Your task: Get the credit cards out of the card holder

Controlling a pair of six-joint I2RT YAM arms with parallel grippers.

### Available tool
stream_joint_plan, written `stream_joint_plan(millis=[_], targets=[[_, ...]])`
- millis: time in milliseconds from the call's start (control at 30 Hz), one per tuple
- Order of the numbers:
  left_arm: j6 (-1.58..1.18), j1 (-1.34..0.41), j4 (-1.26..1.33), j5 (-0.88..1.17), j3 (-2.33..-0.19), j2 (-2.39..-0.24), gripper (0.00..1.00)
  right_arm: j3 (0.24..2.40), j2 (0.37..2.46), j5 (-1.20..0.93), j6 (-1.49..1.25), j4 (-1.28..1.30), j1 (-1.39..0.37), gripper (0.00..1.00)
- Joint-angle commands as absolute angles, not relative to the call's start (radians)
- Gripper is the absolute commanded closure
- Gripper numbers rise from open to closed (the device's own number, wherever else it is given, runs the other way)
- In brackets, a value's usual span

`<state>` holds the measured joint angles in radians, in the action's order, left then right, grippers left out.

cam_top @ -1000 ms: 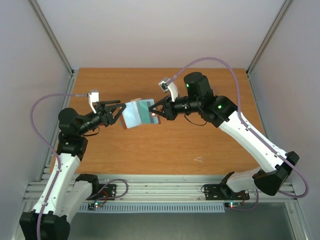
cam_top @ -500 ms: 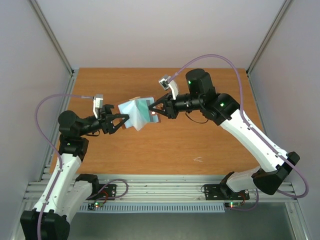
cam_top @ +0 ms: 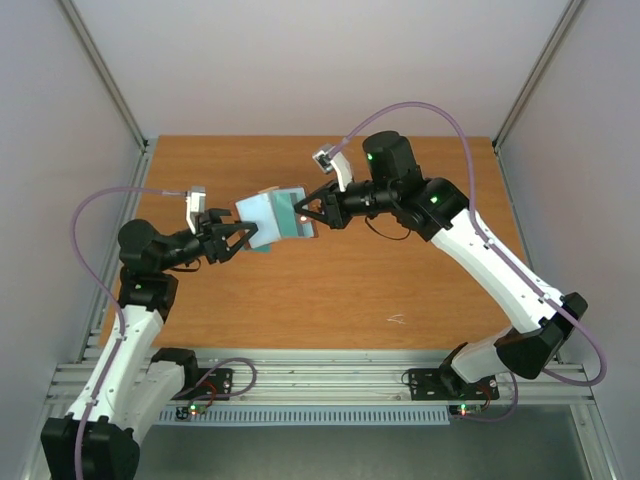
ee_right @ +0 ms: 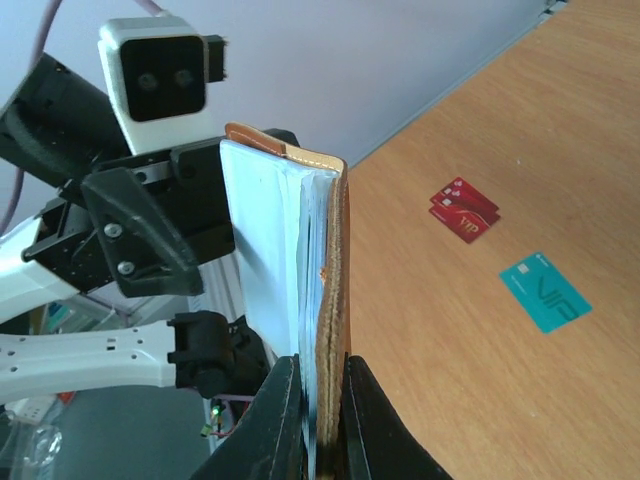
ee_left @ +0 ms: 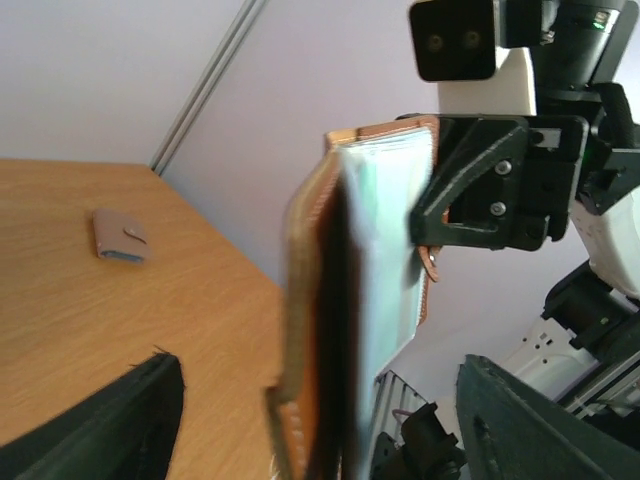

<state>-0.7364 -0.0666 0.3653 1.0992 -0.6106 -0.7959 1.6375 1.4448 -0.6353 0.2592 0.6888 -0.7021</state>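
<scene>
Your left pincer [cam_top: 240, 240] was already open at the card holder [cam_top: 272, 214] and has moved only a little. Its jaws now stand spread wide, with the holder's free edge in the gap between them, and neither finger seems to touch it. Your right pincer [cam_top: 304, 213] has carried the holder a little farther from the arm bases. It stays pressed on the holder's other edge and holds it up off the bench [cam_top: 400, 285]. Pale blue and white layers show inside the tan cover.

Below and beyond the right pincer, a teal card [ee_right: 545, 291] and overlapping red cards [ee_right: 464, 210] lie flat on the orange-brown wood, apart from each other. Beyond the left pincer, a small tan folded case [ee_left: 120, 237] with a snap tab also lies on the bench. Pale walls and grey metal posts close in the bench.

Both wrist views catch the holder edge-on, and the left one is blurred, so you cannot count the cards inside it.
</scene>
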Motion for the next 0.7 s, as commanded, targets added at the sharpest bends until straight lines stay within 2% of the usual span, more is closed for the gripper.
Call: stream_joint_plan(millis=[0,67,133,200,233,333,433,567,667], targets=[[-0.707,-0.071,0.358,1.075,-0.624,-0.801,0.31,1.635,1.447,-0.705,0.246,0.616,-0.713,0.99],[-0.702,-0.075,0.360,1.080,-0.626,-0.801,0.45,1.636,1.456,-0.734,0.244,0.604,-0.713,0.98],[-0.697,-0.080,0.360,1.086,-0.628,-0.801,0.71,1.644,1.465,-0.726,0.249,0.615,-0.713,0.90],[-0.694,-0.081,0.361,1.085,-0.628,-0.800,0.93,1.647,1.465,-0.623,0.254,0.650,-0.711,0.67],[-0.692,-0.081,0.355,1.077,-0.625,-0.801,0.99,1.642,1.456,-0.564,0.252,0.662,-0.709,0.62],[-0.671,-0.081,0.286,0.988,-0.624,-0.790,1.00,1.607,1.416,-0.477,0.232,0.668,-0.682,0.49],[-0.650,-0.082,0.149,0.817,-0.645,-0.782,1.00,1.599,1.379,-0.458,0.237,0.697,-0.663,0.41],[-0.540,-0.083,0.006,0.744,-0.696,-0.773,1.00,1.623,1.358,-0.474,0.254,0.750,-0.663,0.43],[-0.457,-0.086,-0.022,0.790,-0.697,-0.763,1.00,1.604,1.369,-0.648,0.237,0.693,-0.664,0.48]])
